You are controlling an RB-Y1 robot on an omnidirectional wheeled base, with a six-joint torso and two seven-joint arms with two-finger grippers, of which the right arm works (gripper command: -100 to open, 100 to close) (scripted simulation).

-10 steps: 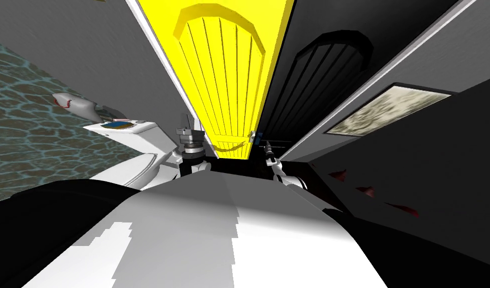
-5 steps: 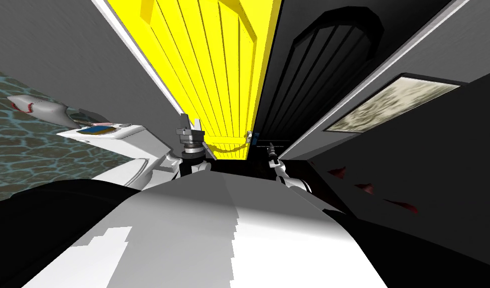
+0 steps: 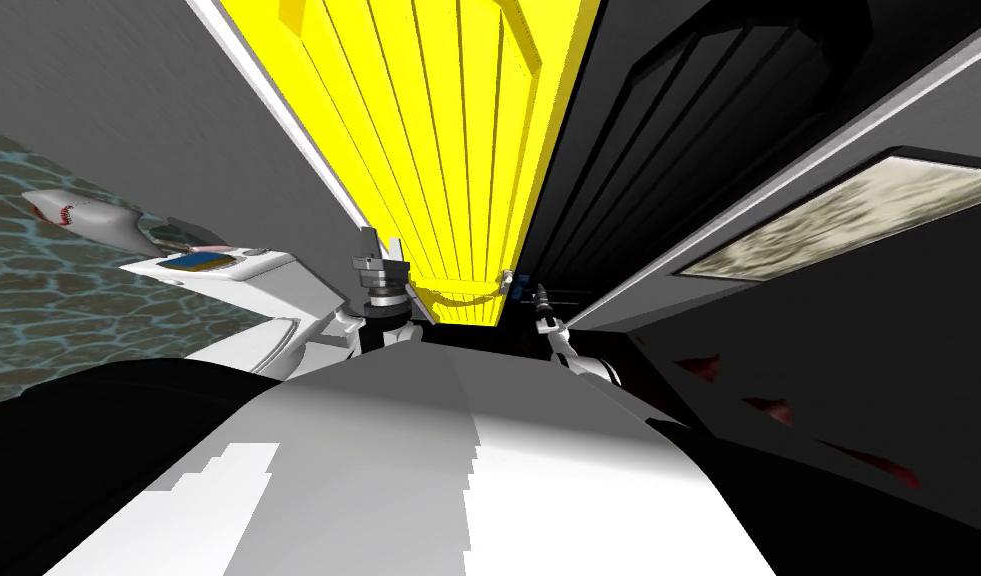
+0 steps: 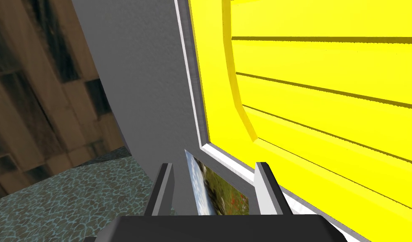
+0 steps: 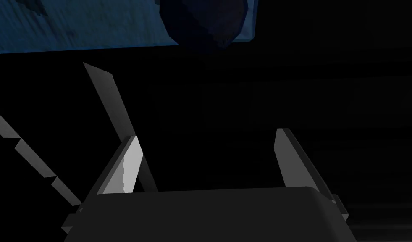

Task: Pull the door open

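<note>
A bright yellow panelled door stands ahead in a white frame, with a dark panelled leaf along its right edge. A small pale handle and a blue plate sit at the yellow door's lower edge. My right gripper hovers just right of the plate. In the right wrist view it is open, short of the blue plate and its dark knob, holding nothing. My left gripper is open by the door frame, beside the yellow door.
A white toilet stands close at my left, with a grey shark figure beyond it over a stone-patterned floor. A framed picture hangs on the dark wall at right. Red scraps lie below it.
The whole head picture has shifted: I have moved closer and the door looms larger. In the last half second the yellow door's right edge and the dark side slid right. Both arms hold their places.
</note>
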